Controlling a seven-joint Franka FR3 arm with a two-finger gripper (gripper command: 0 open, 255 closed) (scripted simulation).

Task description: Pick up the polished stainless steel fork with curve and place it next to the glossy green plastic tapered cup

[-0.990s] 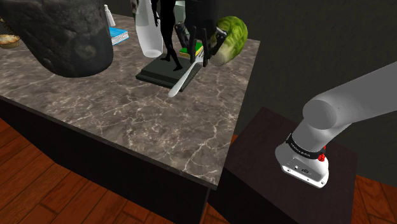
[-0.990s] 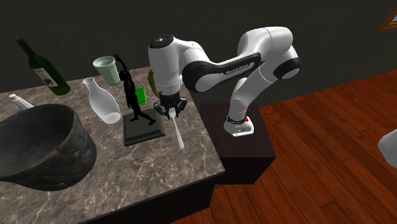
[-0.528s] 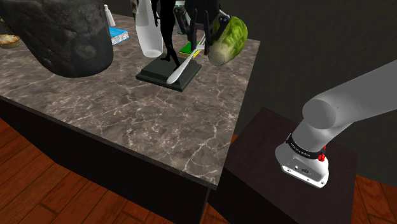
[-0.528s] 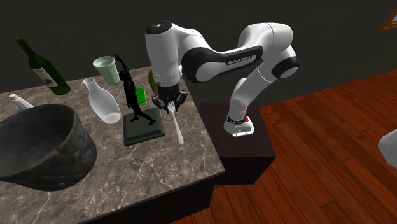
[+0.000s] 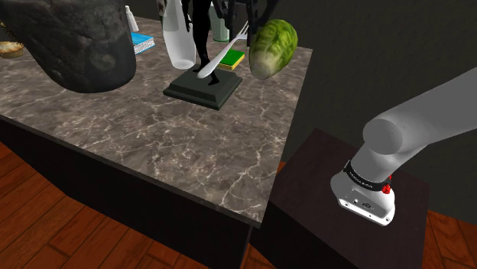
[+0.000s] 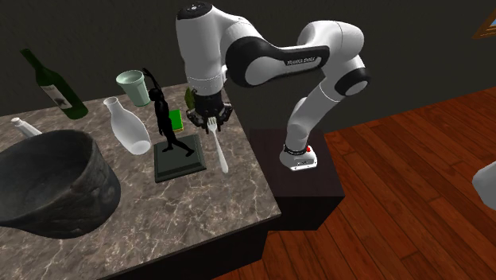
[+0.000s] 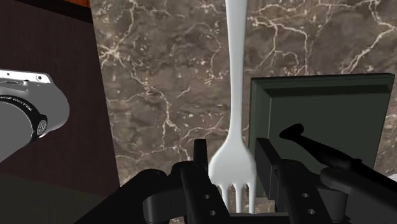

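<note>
A pale, smooth fork [image 6: 218, 148] hangs tines-up from my gripper [image 6: 208, 121], which is shut on its head. It is lifted off the marble counter [image 6: 238, 187], handle slanting down beside the dark statue base [image 6: 180, 161]. In the shoulder view the fork [image 5: 224, 53] appears to slant above that base [image 5: 203, 89], under the gripper [image 5: 244, 17]. The wrist view has both fingers of the gripper [image 7: 233, 158] clasping the fork [image 7: 234, 121] just below its tines. The pale green tapered cup [image 6: 133, 86] stands at the counter's back, behind the black figurine [image 6: 164, 115].
A white bottle [image 6: 131, 130], a large dark bowl [image 6: 49, 185] and a green wine bottle [image 6: 54, 86] stand towards the second exterior view's left. A lettuce head [image 5: 274, 46] and a green-yellow sponge [image 5: 232, 60] lie by the gripper. Beside the counter stands the dark stand [image 5: 344, 222].
The gripper has risen with the fork, carrying it nearly straight up off the counter, beside the statue base.
</note>
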